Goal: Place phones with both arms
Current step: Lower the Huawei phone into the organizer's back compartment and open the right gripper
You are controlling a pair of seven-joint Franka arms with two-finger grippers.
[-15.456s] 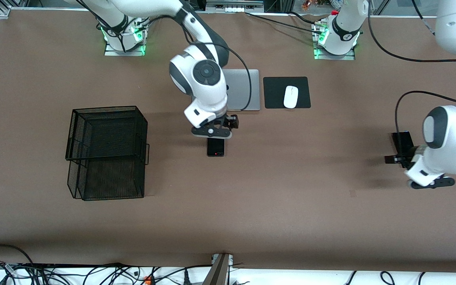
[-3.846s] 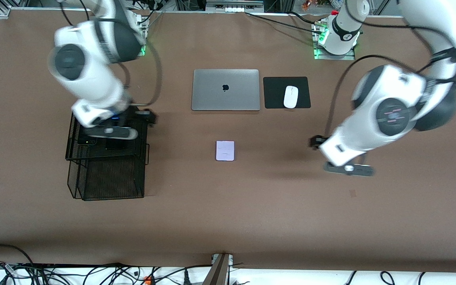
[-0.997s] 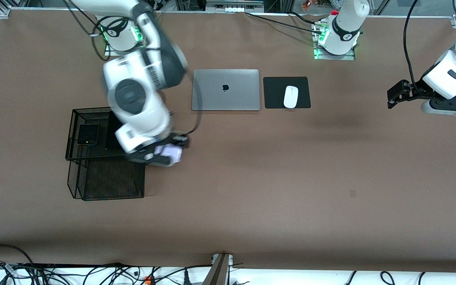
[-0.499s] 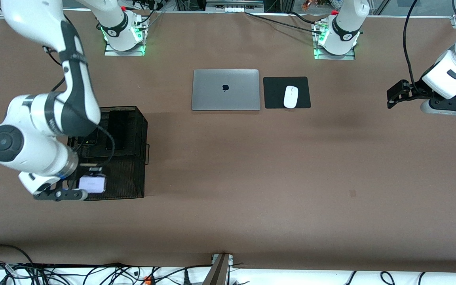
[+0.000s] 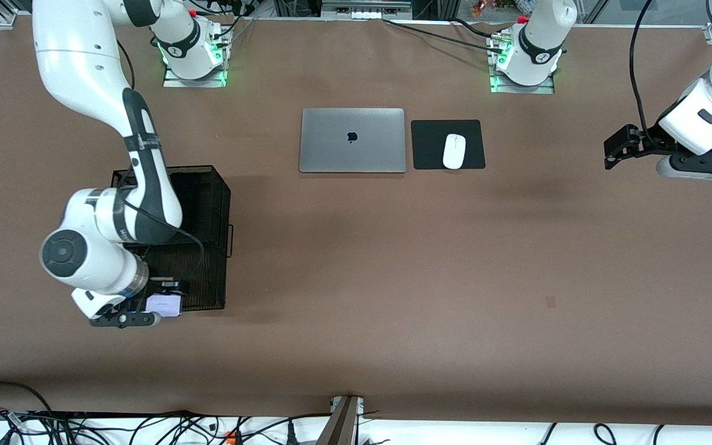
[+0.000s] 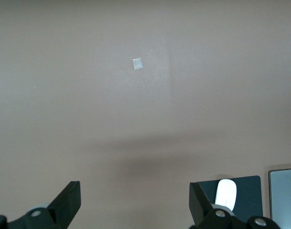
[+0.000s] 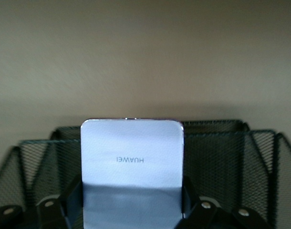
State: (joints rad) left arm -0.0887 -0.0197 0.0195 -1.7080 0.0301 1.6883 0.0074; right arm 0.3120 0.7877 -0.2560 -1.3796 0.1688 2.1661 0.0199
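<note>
Your right gripper is clamped on the pale lavender phone, holding it over the lower tier of the black mesh basket, at the basket's 6 o'clock edge as the front camera sees it. In the right wrist view the phone sits flat between the fingers. Your left gripper waits over bare table at 3 o'clock from the white mouse, jaws wide apart with nothing between them.
</note>
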